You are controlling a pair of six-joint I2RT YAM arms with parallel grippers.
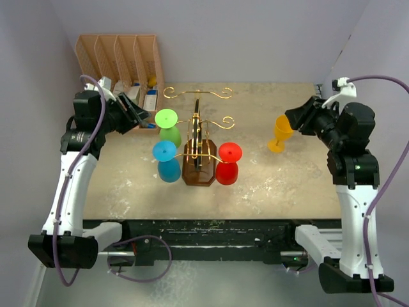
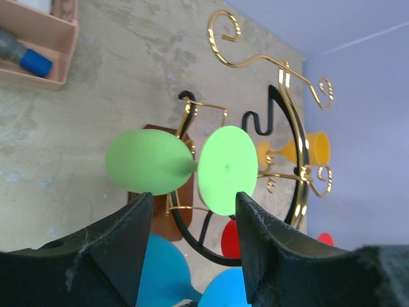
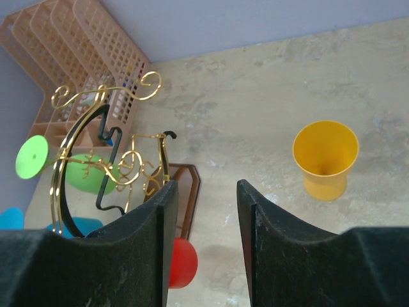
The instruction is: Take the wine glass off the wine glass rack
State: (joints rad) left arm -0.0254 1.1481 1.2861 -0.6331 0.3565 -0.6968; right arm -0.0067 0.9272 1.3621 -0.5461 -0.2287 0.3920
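The wine glass rack [image 1: 199,146], gold wire arms on a brown base, stands mid-table. A green glass [image 1: 168,125], a blue glass [image 1: 167,160] and a red glass [image 1: 228,163] hang from it upside down. A yellow glass [image 1: 280,133] stands upright on the table to its right. My left gripper [image 1: 144,117] is open and empty, just left of the green glass. In the left wrist view the green glass [image 2: 153,163] lies just beyond my open gripper [image 2: 195,201]. My right gripper [image 1: 291,118] is open and empty beside the yellow glass [image 3: 326,160].
A peach slotted file organiser [image 1: 121,57] with small items stands at the back left, close behind my left arm. The walls close in on both sides. Upper gold curls [image 1: 197,93] of the rack reach towards the back.
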